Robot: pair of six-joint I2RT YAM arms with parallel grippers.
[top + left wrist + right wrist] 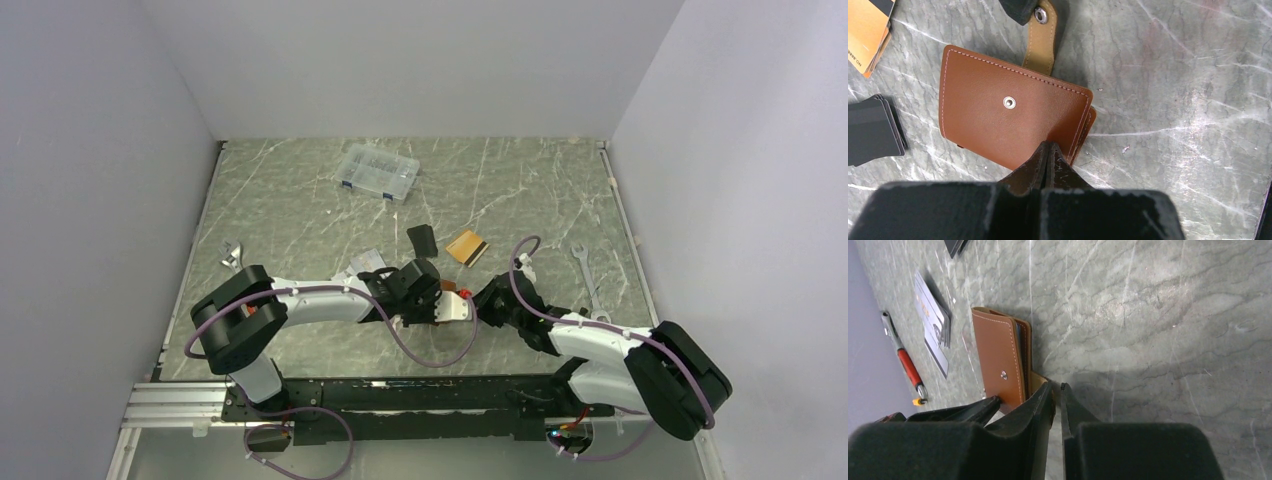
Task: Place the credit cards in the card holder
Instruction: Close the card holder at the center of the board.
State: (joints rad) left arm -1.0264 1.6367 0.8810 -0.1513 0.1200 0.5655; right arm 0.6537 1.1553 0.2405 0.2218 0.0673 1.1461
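The brown leather card holder (998, 110) lies closed on the table, its snap strap (1040, 47) stretched away from it; in the top view the holder (455, 305) sits between the two grippers. My left gripper (1050, 147) is shut, its tips pressed on the holder's near edge. My right gripper (1057, 387) stands at the strap (1035, 382) with a narrow gap, and the strap's edge shows between its fingers. An orange credit card (466, 247) lies behind the holder. Silver-grey credit cards (933, 320) lie further left.
A small flat black rectangle (422, 240) lies beside the orange card. A clear compartment box (378, 172) stands at the back. Wrenches lie at the left (232, 255) and right (585, 275). A red-handled tool (905, 362) lies past the silver cards.
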